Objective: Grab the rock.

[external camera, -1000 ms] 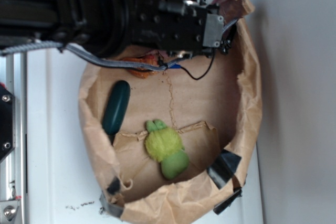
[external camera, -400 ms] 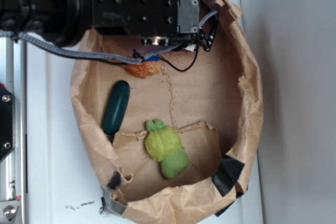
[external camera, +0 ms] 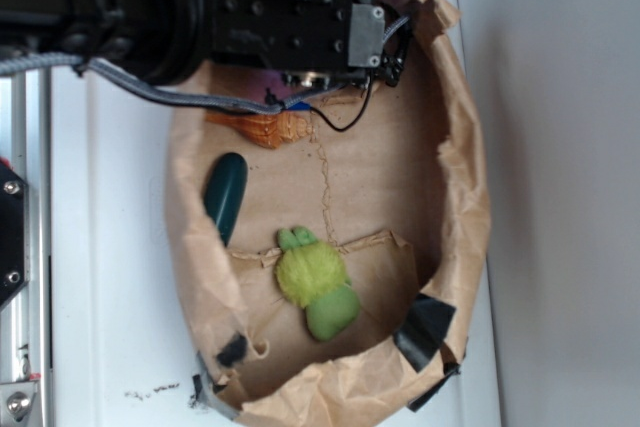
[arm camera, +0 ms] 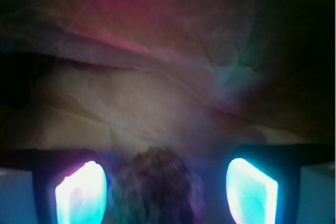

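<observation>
the arm [external camera: 150, 7] reaches in from the left and hangs over the top end of the paper bag [external camera: 470, 197], which lies on its side with its walls rolled down like a shallow tray. from where i stand the arm's bulk covers that corner, so the rock is hidden in the outside view. the wrist view shows it: the rock [arm camera: 155, 184], a dark, rough lump, sits low in the picture between the two glowing fingers [arm camera: 81, 192], a little closer to the left one. the gripper [arm camera: 165, 192] has its jaws spread wide, a gap showing on each side of the rock, and nothing is pinched. whether the fingers already reach down to the rock's level, i cannot tell; that view is dim and blurred.

elsewhere in the bag lie the orange shell [external camera: 270, 127] just beside the arm, the dark green oblong [external camera: 225, 197] along the left wall, and the green plush toy [external camera: 318, 287] near the middle, well apart from the gripper.

i'd judge this to be the lining-up step, just short of the grasp. the next move calls for settling low enough, staying centred over the rock, then closing on it without snagging the crumpled paper [arm camera: 157, 93] behind it.
</observation>
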